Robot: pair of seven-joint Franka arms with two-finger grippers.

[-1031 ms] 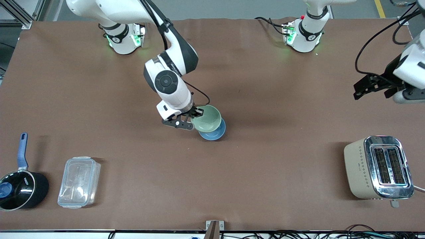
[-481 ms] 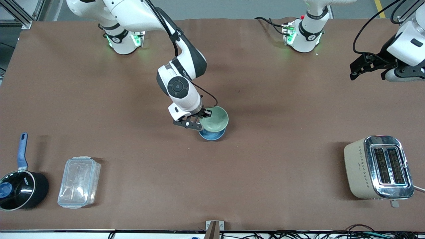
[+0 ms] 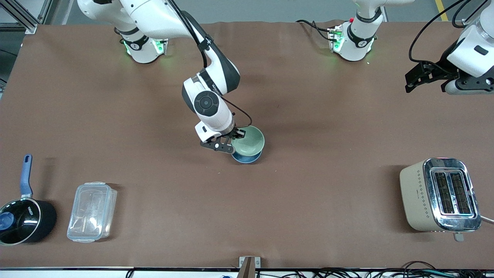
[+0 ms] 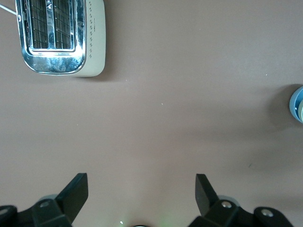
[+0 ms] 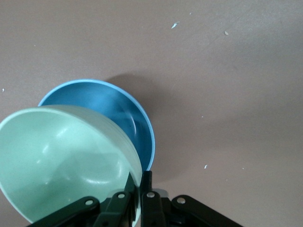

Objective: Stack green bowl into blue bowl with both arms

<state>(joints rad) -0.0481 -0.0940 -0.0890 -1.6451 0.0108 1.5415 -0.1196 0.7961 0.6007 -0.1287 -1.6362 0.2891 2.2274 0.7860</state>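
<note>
The brown table (image 3: 308, 193) is carrying everything, with two white arms reaching over it from their bases. The cream toaster (image 3: 440, 195), one only, is sitting toward the left arm's end, nearer the front camera, while one clear plastic container (image 3: 92, 211) and one black saucepan (image 3: 23, 220) are lying toward the right arm's end, side by side. At mid-table there are two bowls. The right gripper (image 3: 231, 141) is pinching the rim of the green bowl (image 3: 249, 141) between closed fingers (image 5: 147, 189), one inside the wall and one outside, and is holding it tilted above the blue bowl (image 3: 247, 157). The green bowl is overlapping the blue one, so that only a crescent of blue is showing on the side nearer the front camera; whether the two bowls are touching cannot be told. In the right wrist view the green bowl (image 5: 66, 161) is filling the area right at the fingers and the blue bowl (image 5: 118, 118) is resting on the table just past it. The left gripper (image 3: 415, 77) is waiting in the air high over the table toward the left arm's end, well apart from the bowls, with its fingers (image 4: 75, 191) spread wide and holding nothing.
</note>
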